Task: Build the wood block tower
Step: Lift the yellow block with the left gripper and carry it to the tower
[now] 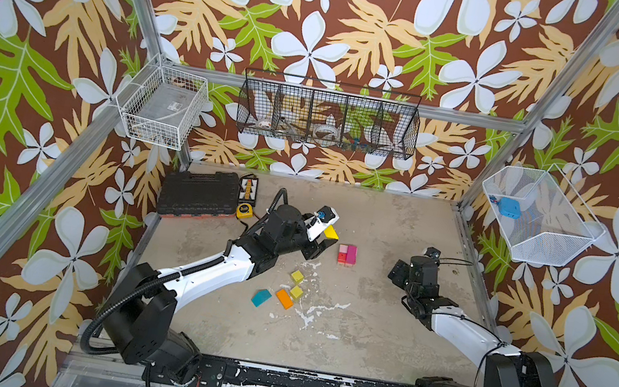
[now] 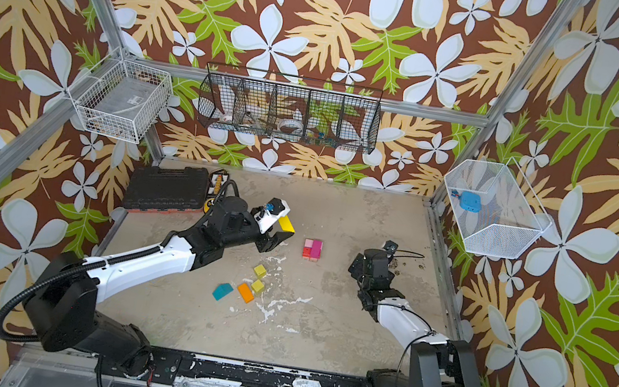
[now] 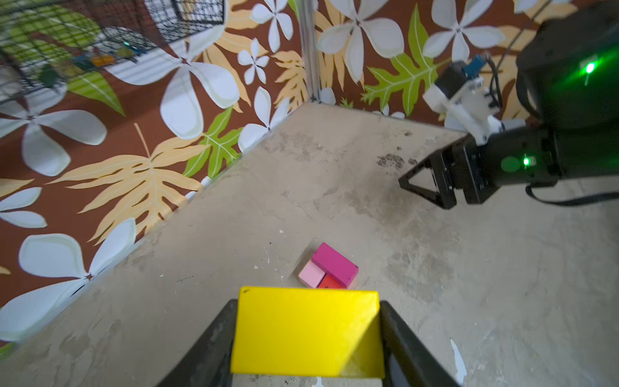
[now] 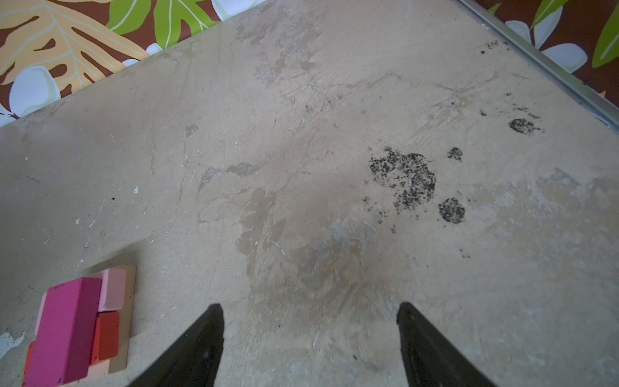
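- Left wrist view: left tool [image 3: 308,303] is clamped on the yellow block [image 3: 306,335]; the tower [image 3: 330,268] lies ahead of it, apart.
- Right tool [image 4: 310,306] is spread wide and empty.
- Risk: an off-centre or tilted release could shove the tower askew.

Lit brightly and evenly from overhead in both top views, with only faint, soft shadows on the tabletop [image 1: 379,222]. Slightly soft throughout, bowed toward the frame edges. Out of focus in the left wrist view: the wire basket [image 3: 67,43]. Flaring green off a lamp [image 3: 589,68] there. Crossed by a diagonal shadow, the yellow block [image 3: 301,328]. Softly shadowed beside the tower [image 4: 70,331] in the right wrist view.
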{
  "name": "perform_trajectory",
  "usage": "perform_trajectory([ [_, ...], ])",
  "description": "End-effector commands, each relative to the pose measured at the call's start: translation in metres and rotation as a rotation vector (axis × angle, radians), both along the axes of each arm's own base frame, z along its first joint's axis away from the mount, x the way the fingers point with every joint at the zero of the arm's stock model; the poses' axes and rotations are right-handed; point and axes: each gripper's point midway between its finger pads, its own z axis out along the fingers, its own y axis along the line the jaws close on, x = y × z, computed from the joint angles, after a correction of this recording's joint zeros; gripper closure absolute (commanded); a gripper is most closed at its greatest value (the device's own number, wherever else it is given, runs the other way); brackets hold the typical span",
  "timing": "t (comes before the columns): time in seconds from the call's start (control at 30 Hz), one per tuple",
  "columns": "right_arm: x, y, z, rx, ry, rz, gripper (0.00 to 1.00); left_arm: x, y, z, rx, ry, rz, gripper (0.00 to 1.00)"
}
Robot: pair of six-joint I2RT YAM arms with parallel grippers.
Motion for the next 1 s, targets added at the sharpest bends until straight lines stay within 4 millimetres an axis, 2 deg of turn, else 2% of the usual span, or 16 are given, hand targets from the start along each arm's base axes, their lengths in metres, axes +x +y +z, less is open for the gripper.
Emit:
perform_trajectory([
  [0.0,0.005,0.002,0.007,0.007,-0.031,0.010,0.19,-0.015,-0.012,-0.019,0.076,-0.029,-0.195,1.00],
  [0.07,0.005,0.002,0.007,0.008,-0.032,0.012,0.19,-0.020,-0.020,-0.026,0.088,-0.033,-0.274,1.00],
  [0.27,0.004,0.001,0.006,0.013,-0.036,0.010,0.18,-0.018,-0.035,-0.042,0.150,-0.041,-0.409,1.00],
  [0.37,0.005,0.001,0.008,0.016,-0.041,0.013,0.18,-0.017,-0.036,-0.052,0.181,-0.056,-0.443,1.00],
  [0.63,0.006,0.002,0.009,0.020,-0.048,0.016,0.18,-0.024,-0.040,-0.063,0.222,-0.086,-0.580,1.00],
  [0.97,0.005,0.002,0.010,0.023,-0.054,0.019,0.17,-0.016,-0.048,-0.092,0.276,-0.046,-0.648,1.00],
])
